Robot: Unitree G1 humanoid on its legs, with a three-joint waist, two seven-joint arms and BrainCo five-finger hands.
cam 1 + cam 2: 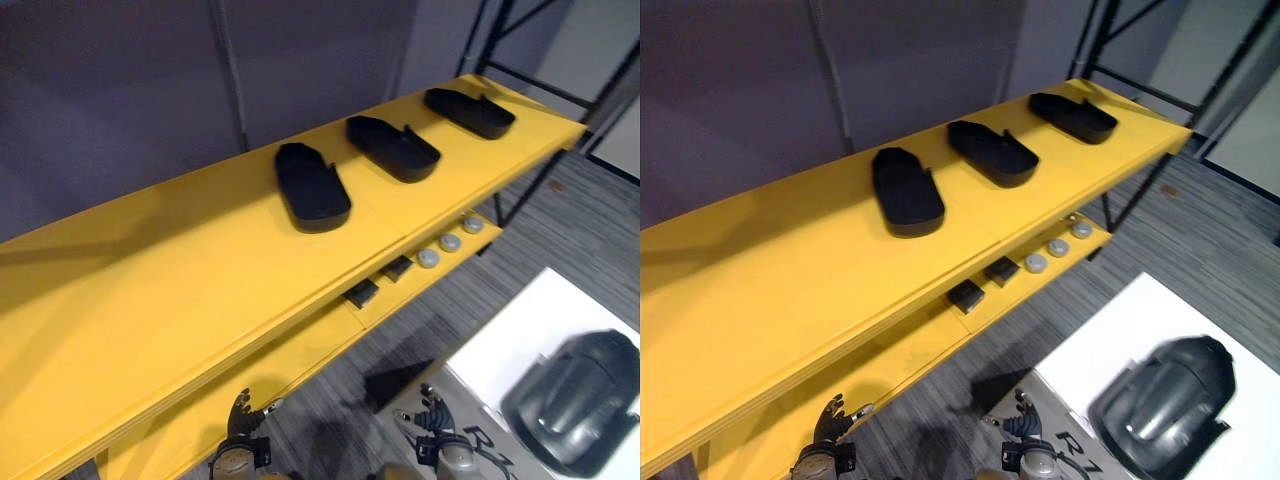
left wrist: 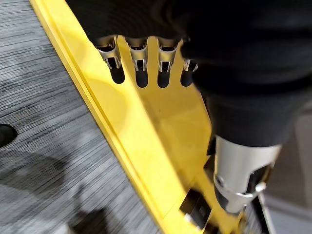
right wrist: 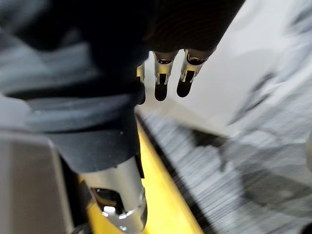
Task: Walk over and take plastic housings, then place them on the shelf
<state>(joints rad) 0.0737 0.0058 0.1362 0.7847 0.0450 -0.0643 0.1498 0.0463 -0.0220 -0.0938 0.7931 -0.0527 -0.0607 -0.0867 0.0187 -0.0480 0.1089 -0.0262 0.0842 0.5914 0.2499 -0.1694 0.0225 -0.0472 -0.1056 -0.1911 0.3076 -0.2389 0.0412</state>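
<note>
Two empty hands, fingers relaxed: left hand (image 1: 240, 435), right hand (image 1: 435, 425). Turn twd housing (image 1: 573, 400) by white table (image 1: 500, 350) near edge, approach square.

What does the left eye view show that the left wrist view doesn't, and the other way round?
The left eye view adds three black housings on top of the yellow shelf, grey discs on its lower board, a grey housing on a white table, and the right hand. The left wrist view adds a close look at the left hand: fingers straight, holding nothing. Both share the shelf, the carpet and the left hand.
</note>
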